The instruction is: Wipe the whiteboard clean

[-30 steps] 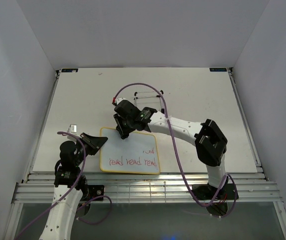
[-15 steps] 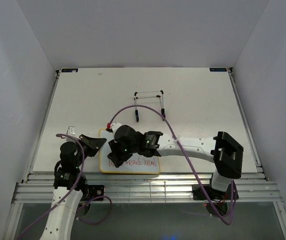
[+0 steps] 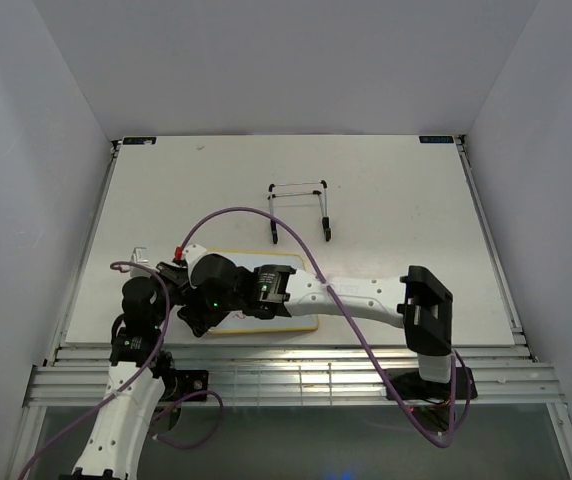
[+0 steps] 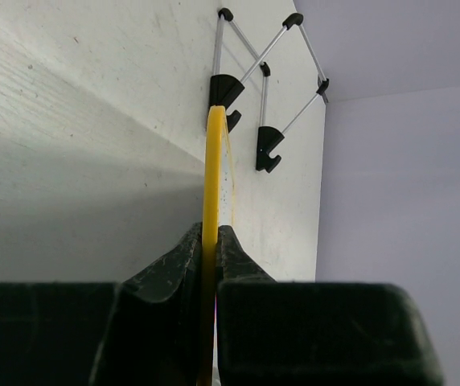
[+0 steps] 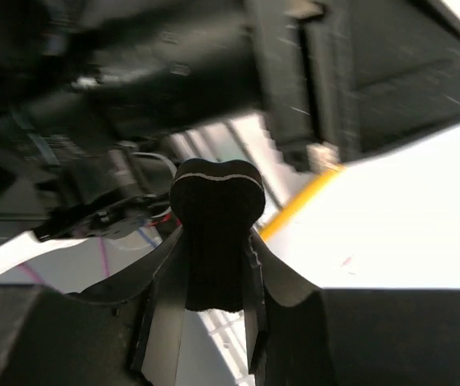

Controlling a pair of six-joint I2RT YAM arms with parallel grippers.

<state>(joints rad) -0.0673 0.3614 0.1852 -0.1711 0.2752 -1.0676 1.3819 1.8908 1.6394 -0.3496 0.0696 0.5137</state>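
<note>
The whiteboard (image 3: 290, 263) is held up off the table near its front, mostly hidden under my right arm. My left gripper (image 3: 174, 273) is shut on its left edge; in the left wrist view the yellow frame (image 4: 211, 193) stands edge-on between the jaws of this gripper (image 4: 211, 235). My right gripper (image 3: 196, 318) is over the board's lower left corner, shut on the black eraser (image 5: 214, 233). The right wrist view shows the white face (image 5: 407, 209) and yellow frame (image 5: 306, 201) beside the eraser, with a faint red mark (image 5: 344, 261). The red words are hidden in the top view.
The thin black wire stand (image 3: 298, 208) lies behind the board and also shows in the left wrist view (image 4: 264, 88). A small pale object (image 3: 138, 255) sits left of my left gripper. The table's front rail (image 3: 286, 370) is close in front of both grippers.
My right gripper has swept with the eraser from the board's top left down to its lower left corner. The arm now covers the red words. My left gripper has kept its hold.
</note>
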